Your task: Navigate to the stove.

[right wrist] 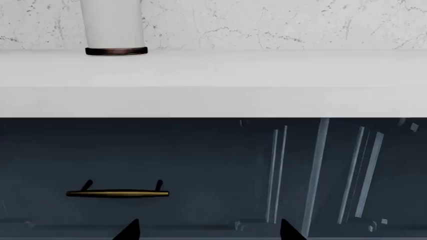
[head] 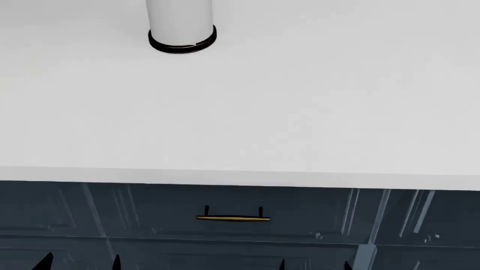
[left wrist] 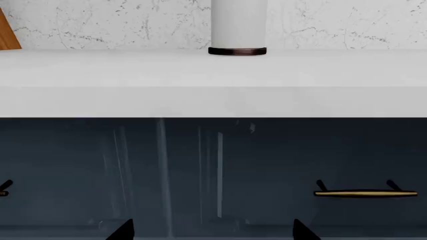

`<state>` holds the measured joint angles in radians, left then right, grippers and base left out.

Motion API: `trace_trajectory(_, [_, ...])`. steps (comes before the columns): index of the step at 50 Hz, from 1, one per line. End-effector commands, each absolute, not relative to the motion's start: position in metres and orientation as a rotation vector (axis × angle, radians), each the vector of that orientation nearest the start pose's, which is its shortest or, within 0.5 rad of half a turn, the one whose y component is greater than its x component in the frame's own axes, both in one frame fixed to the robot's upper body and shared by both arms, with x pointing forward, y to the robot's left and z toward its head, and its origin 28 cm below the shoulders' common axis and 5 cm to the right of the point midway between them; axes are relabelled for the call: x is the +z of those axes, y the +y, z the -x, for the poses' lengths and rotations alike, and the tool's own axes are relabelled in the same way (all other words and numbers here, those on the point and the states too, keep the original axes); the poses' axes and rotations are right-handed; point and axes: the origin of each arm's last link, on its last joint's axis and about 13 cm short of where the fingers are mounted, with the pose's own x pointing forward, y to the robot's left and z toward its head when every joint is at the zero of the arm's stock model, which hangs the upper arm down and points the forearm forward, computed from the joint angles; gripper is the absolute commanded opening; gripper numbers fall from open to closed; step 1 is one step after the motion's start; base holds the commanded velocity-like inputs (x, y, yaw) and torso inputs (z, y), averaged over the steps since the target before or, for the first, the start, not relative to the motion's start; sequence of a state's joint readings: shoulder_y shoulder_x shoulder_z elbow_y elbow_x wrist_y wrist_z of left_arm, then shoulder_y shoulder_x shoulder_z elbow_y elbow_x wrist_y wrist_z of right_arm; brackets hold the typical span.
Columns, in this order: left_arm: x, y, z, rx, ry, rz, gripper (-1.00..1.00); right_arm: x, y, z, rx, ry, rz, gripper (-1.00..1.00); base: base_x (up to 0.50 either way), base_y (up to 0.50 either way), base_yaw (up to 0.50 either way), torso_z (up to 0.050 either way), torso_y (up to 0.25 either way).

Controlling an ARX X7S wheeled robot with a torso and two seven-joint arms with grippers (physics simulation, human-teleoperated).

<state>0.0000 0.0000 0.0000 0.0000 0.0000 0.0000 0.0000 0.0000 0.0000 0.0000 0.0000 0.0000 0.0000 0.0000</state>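
Right now the stove is not in any of the three pictures, so the robot has to find it first. My guess is that it lies off to one side along the same counter (head: 300,112), but I cannot tell which side.

From the head, the robot faces a plain white counter top, very close. A white can (head: 181,22) with a dark ring at its bottom stands near the far edge, toward the left. Below the front edge is a dark blue drawer front (head: 150,208) with a gold handle (head: 232,217). Small black tips of both end effectors poke up at the bottom. The tips of each pair look apart.

From the left wrist, the left end effector (left wrist: 212,231) shows two black tips with a wide gap. The white can stands at the back by the stone wall (left wrist: 100,22). A brown wooden thing (left wrist: 8,35) peeks in at the far edge; I cannot tell what it is.

From the right wrist, the right end effector (right wrist: 210,230) is spread open too and holds nothing.

To do this well, I think the robot should back off a little, then turn slowly and look along the counter for shiny black glass. The counter front is close and could bump the arms.
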Motion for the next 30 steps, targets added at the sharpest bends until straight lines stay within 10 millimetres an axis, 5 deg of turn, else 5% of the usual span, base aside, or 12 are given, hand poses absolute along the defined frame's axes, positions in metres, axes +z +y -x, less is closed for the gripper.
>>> trace_trajectory(1, [0.013,0.205,-0.210,0.000,0.000,0.000,1.00,0.013,-0.096,-0.210,0.000,0.000,0.000,1.00,0.00,0.00,0.00,0.000,0.000])
trace_trajectory(20, [0.013,0.206,-0.219,-0.001,0.016,0.004,1.00,0.013,-0.096,-0.220,-0.003,0.013,0.014,1.00,0.00,0.00,0.00,0.000,0.000])
trace_trajectory(30, [0.014,0.205,-0.218,-0.009,-0.007,-0.010,1.00,0.013,-0.096,-0.221,-0.004,0.012,0.023,1.00,0.00,0.00,0.00,0.047,-0.012])
